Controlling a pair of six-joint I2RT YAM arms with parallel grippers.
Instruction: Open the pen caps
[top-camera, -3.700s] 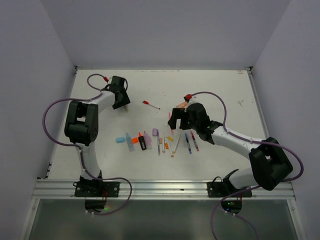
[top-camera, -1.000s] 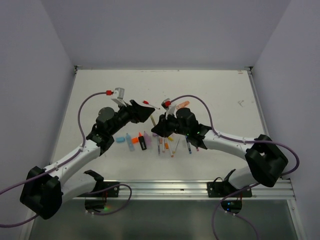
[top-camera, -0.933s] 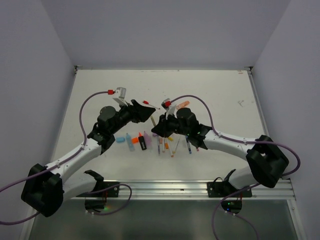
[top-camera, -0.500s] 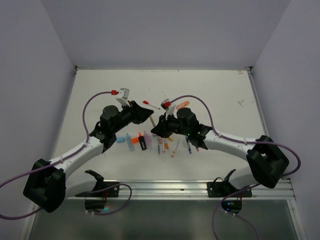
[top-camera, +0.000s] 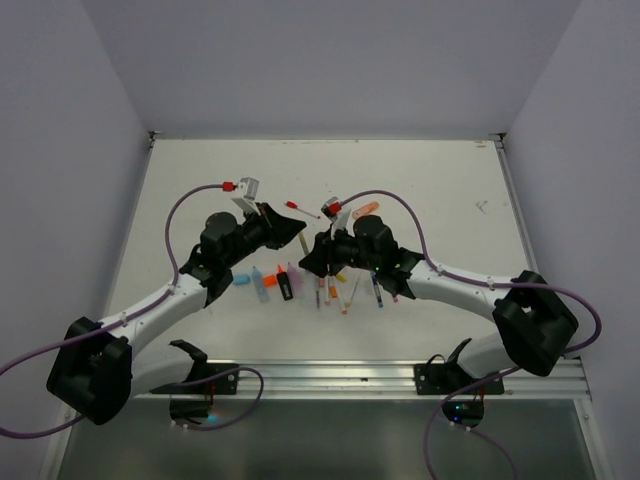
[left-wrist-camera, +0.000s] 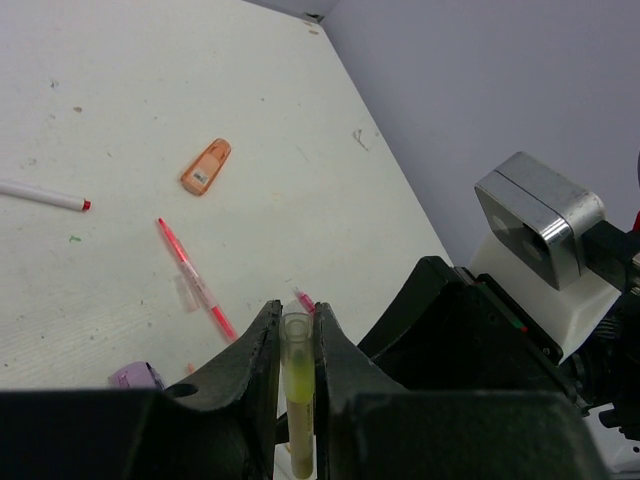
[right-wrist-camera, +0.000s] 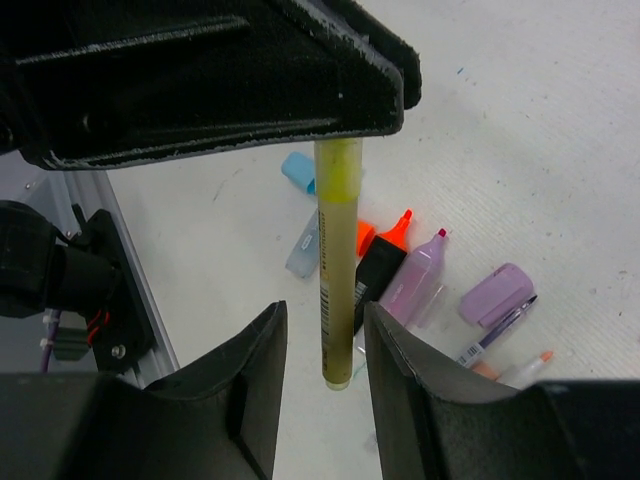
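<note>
My left hand (left-wrist-camera: 297, 335) is closed on the yellow pen (left-wrist-camera: 297, 385). It clamps the thicker yellow-green end, which I take for the cap (right-wrist-camera: 338, 165). The pen is held in the air above the middle of the desk (top-camera: 200, 180). My right hand (right-wrist-camera: 322, 320) is open: its two fingers stand on either side of the pen's other end, and as far as I can see there is a thin gap on each side. Between the middle and the near edge the other pens (top-camera: 335, 285) lie in a row. With them are a purple highlighter (right-wrist-camera: 412, 275), a loose purple cap (right-wrist-camera: 497, 293) and a light blue cap (right-wrist-camera: 297, 170). A short orange piece (left-wrist-camera: 206, 166) lies alone toward the far edge, near a red-tipped white pen (top-camera: 300, 209).
</note>
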